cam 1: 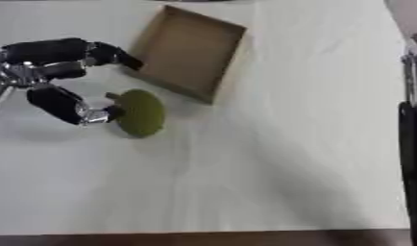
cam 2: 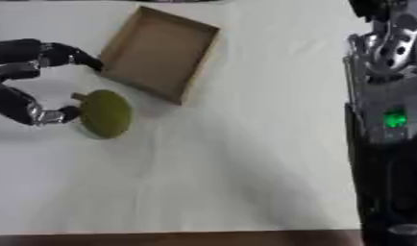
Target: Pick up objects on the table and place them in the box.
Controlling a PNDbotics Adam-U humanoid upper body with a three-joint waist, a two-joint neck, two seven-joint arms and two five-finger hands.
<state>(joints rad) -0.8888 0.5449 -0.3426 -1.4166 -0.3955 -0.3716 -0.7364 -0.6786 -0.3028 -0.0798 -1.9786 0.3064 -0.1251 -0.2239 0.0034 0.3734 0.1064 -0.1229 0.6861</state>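
White table (cam 1: 271, 158), with brown cardboard box (cam 1: 191, 50) near far edge. Left hand (cam 1: 52, 79) beside box, fingers (cam 1: 94, 114) curled, just above green round object (cam 1: 142, 113). Right hand at right edge of view.

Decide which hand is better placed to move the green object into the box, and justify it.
Left. The left hand is already just above the green object beside the box; the right hand is at the right edge of the view.

Setting: robot test bench | Evidence: plain white cloth-covered table (cam 1: 271, 158); shallow brown cardboard box (cam 1: 188, 52); black-and-silver robot arm with green indicator light (cam 2: 395, 118)
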